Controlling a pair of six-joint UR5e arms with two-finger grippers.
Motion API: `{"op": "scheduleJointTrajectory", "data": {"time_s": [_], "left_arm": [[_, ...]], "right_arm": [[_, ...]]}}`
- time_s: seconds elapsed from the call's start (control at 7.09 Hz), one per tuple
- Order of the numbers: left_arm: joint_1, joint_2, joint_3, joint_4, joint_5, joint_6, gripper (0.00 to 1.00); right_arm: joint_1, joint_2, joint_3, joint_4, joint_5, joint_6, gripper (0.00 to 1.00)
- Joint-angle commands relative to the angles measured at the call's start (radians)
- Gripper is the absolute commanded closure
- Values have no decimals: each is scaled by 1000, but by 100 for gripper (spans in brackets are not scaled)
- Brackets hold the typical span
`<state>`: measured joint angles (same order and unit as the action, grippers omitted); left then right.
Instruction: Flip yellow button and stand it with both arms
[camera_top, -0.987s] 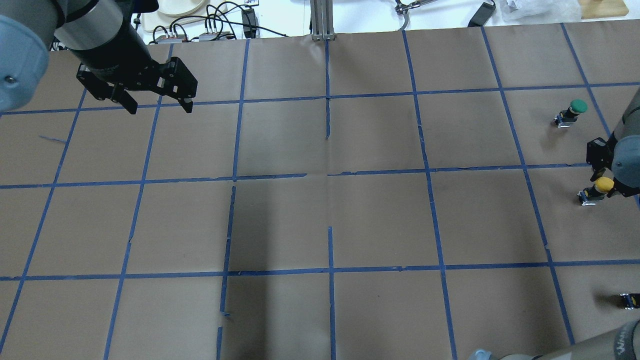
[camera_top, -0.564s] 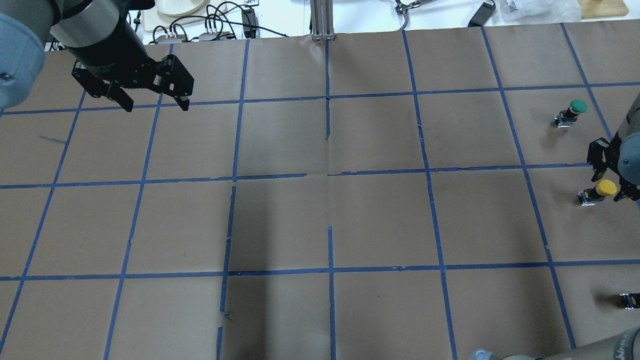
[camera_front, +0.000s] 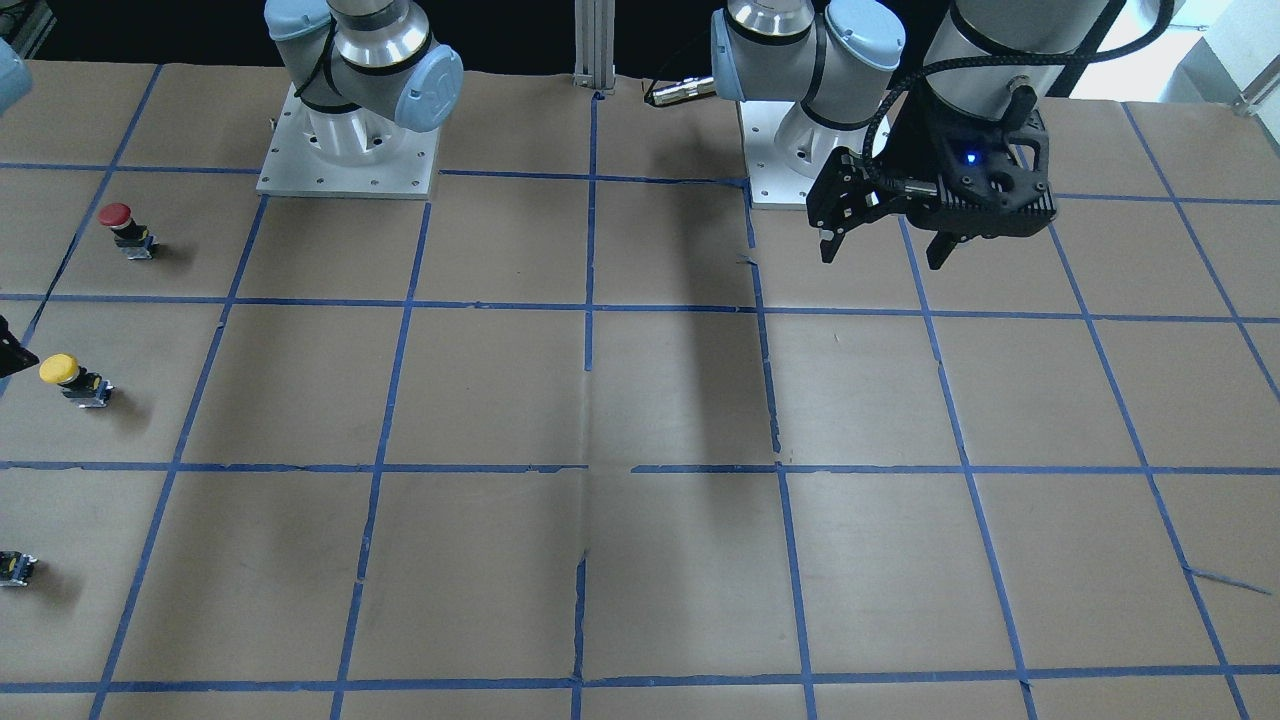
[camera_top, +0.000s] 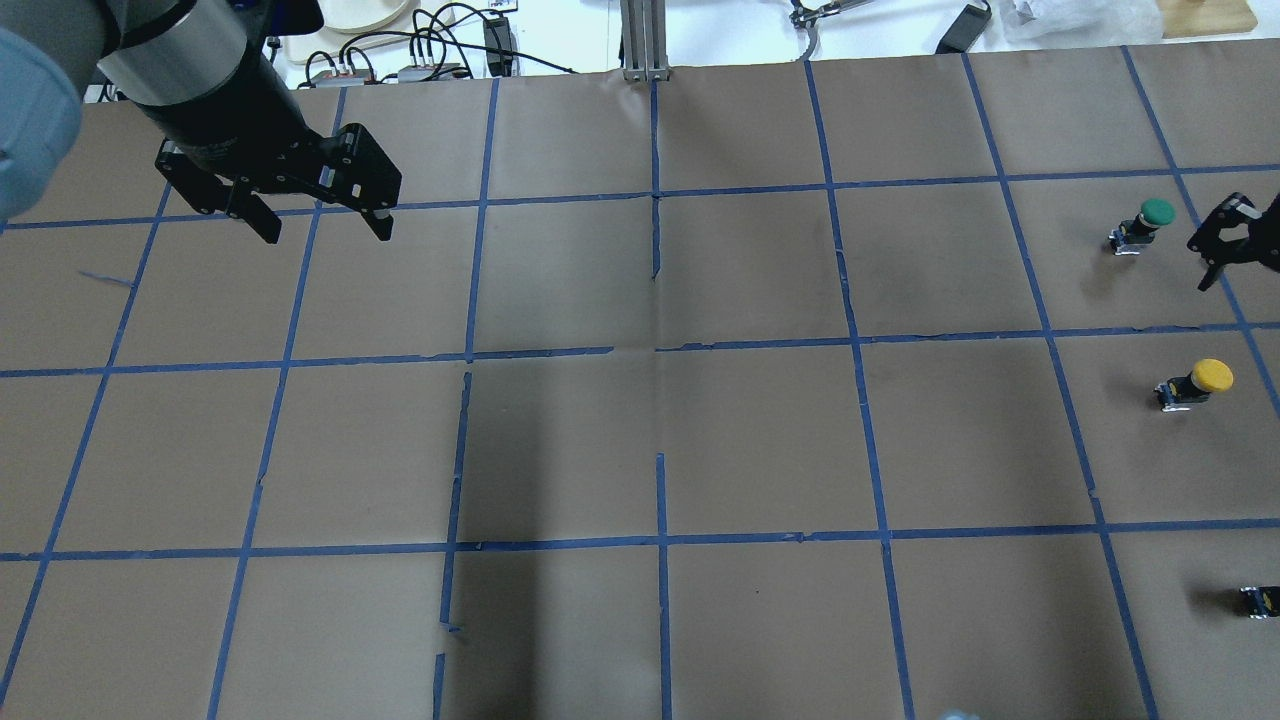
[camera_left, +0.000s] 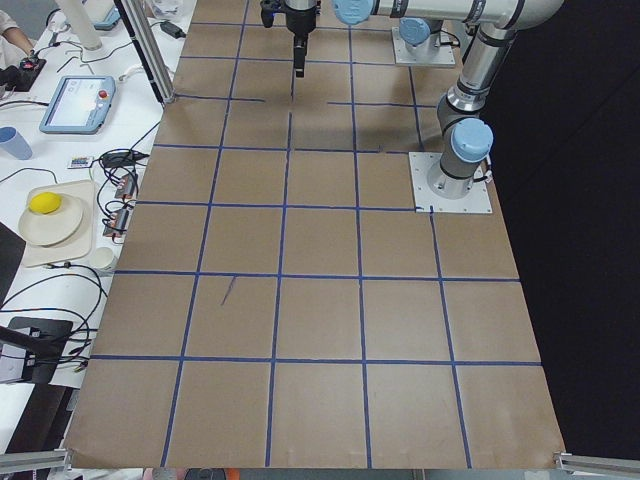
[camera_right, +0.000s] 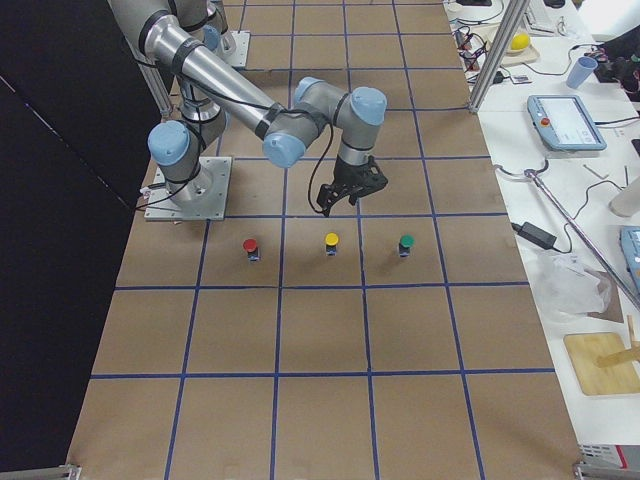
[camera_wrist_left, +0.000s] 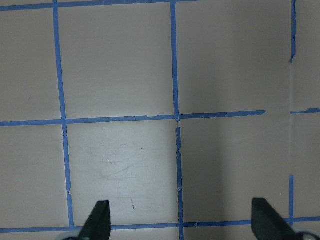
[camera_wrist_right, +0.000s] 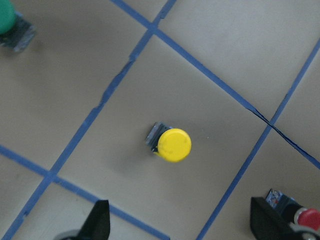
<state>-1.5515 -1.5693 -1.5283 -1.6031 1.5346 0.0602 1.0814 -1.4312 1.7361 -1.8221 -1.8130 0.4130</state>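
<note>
Well out at 3 o'clock on the bench (camera_top: 760, 440), seen overhead: yellow button (camera_top: 1196, 382) standing cap-up, free. Near it at 12 o'clock, right gripper (camera_right: 342, 203) spread wide, empty. Far off at 10 o'clock, left gripper (camera_top: 328, 232) likewise wide and empty.

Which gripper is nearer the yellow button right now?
Right. The right gripper hangs open in the air close to the yellow button; the left gripper hovers open far across the table, on the opposite side.
</note>
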Motion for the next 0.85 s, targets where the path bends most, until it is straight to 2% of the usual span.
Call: {"op": "scheduleJointTrajectory", "data": {"time_s": [0.0, 0.14, 0.42, 0.56, 0.71], "left_arm": [[-1, 5, -1, -9, -21, 0, 0], [-1, 5, 0, -8, -21, 0, 0], [1, 5, 2, -18, -16, 1, 0], [-1, 2, 0, -17, -18, 1, 0], [1, 6, 0, -18, -18, 1, 0]], "right_arm": [[154, -15, -130, 206, 27, -124, 0], [225, -47, -160, 240, 59, -166, 0], [352, -125, -156, 314, 240, -160, 0], [395, -167, -155, 348, 279, -161, 0], [444, -207, -155, 352, 277, -180, 0]]}}
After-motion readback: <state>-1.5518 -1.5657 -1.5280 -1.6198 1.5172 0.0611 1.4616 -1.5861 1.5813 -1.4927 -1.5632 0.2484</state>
